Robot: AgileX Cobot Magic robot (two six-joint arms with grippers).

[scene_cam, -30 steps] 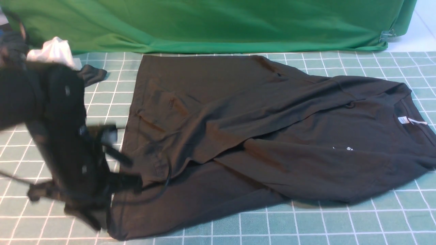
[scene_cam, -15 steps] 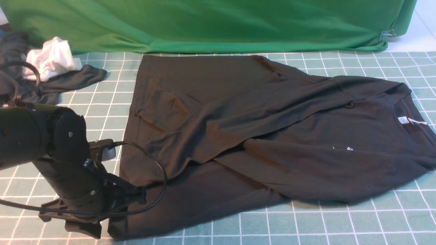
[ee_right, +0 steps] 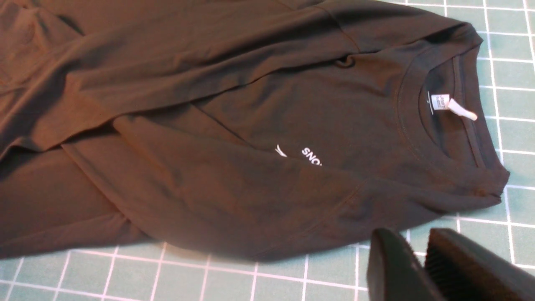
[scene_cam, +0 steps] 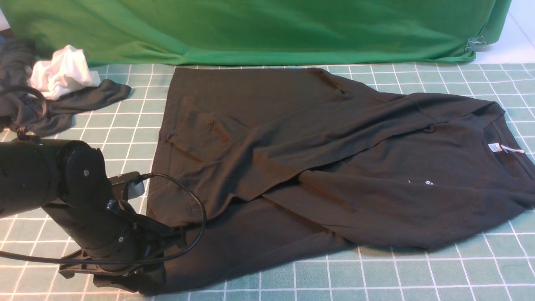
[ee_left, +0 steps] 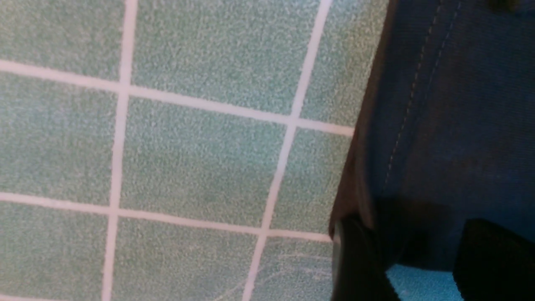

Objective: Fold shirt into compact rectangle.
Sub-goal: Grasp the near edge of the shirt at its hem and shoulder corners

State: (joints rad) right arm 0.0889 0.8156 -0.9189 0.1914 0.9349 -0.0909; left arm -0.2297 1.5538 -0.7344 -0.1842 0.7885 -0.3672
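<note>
The left arm was blurred and higher a second ago; now it has come down low at the near left hem corner of the shirt [scene_cam: 334, 167]. The shirt itself has not shifted: it lies spread on the bench [scene_cam: 376, 276], sleeves laid across the body, collar to the right. I judge that the next fold starts from this corner.

The left wrist view shows the left pincer [ee_left: 413, 234]: its fingers stand apart, with the stitched hem [ee_left: 418, 104] just at the gap, not clamped. Only the right wrist view shows the right pincer [ee_right: 422, 263], a little apart, holding nothing and hovering near the shoulder, and also the neck label [ee_right: 439, 101] and part of the logo [ee_right: 311, 156].
</note>
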